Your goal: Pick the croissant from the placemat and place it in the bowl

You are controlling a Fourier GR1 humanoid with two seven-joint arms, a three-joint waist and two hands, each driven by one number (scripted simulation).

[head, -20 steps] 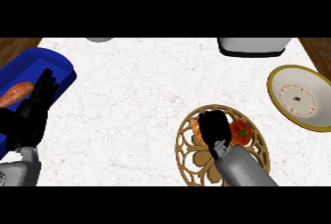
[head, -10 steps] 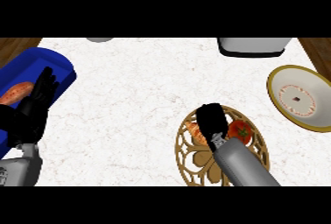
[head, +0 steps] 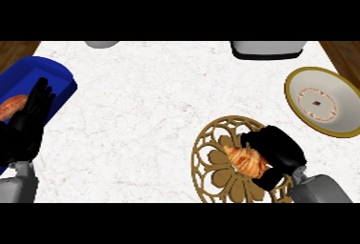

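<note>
The croissant (head: 246, 159) lies over the gold openwork placemat (head: 215, 164) at lower right, with the right hand (head: 277, 151) curled round its right side. The bowl (head: 322, 101), gold-rimmed, sits well apart at the right edge, open white counter (head: 155, 105) between. At far left the left hand (head: 28, 119) rests spread, partly hiding a blue dish (head: 53, 76) holding something orange, perhaps bread.

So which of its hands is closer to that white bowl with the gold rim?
The right. The right hand sits below-left of the bowl, curled round the croissant; the left hand rests across the counter.
</note>
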